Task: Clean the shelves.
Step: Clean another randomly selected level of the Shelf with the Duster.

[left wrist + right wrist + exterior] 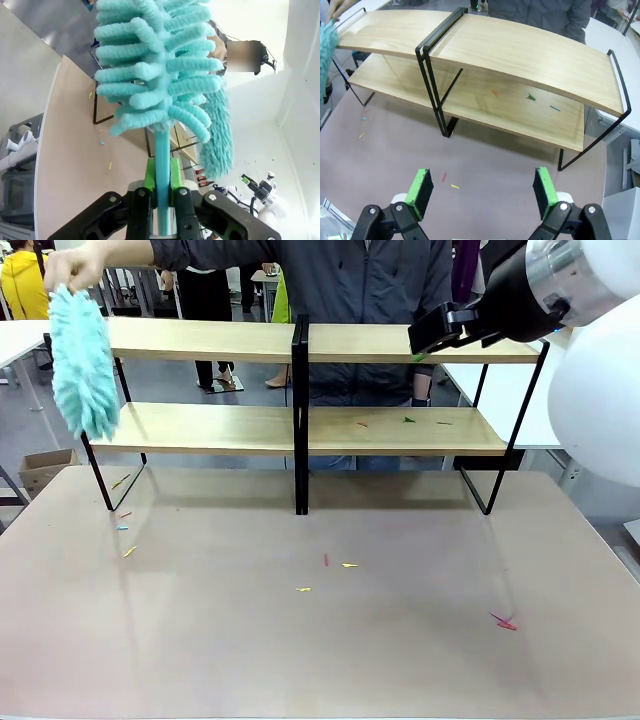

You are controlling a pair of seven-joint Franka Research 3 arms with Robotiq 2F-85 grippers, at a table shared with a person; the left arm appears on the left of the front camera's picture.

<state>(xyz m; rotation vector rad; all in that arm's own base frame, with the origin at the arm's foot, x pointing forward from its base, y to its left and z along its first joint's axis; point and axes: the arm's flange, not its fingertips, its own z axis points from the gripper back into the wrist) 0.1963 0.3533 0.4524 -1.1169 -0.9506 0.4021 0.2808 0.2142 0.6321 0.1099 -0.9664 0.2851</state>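
Shelves have two boards; three scraps dot the lower. Left gripper clamps one duster; a hand holds a second duster. Right gripper gapes wide, empty.

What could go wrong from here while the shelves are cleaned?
The scraps swept off the lower board of the shelves would likely land on the table, already littered.
The open right gripper, near the top board, might knock the thin frame.
The duster in the left gripper may tangle with the person's duster.
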